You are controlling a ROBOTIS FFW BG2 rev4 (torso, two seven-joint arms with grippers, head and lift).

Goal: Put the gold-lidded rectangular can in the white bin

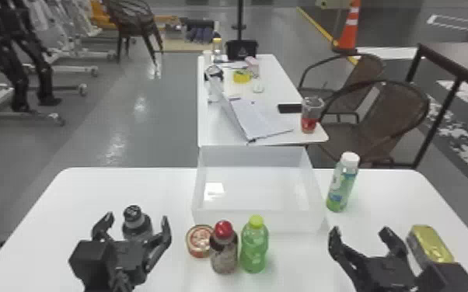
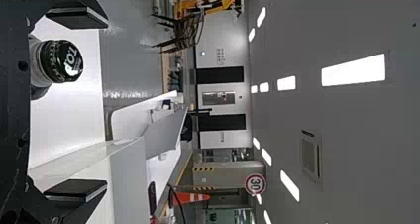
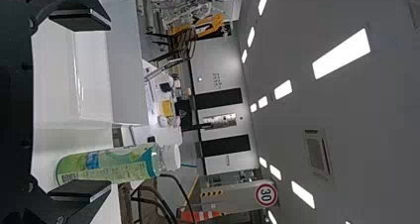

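At the white table (image 1: pixel 97 190), gold-lidded can (image 1: pixel 431 244), left pincer (image 1: pixel 137 218) and right pincer (image 1: pixel 360 231) released, labelled bottle (image 1: pixel 342 188)

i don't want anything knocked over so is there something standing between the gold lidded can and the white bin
Probably: the white-capped bottle stands just right of the bin, toward the can, close to the direct path. The right gripper is also between can and bin.
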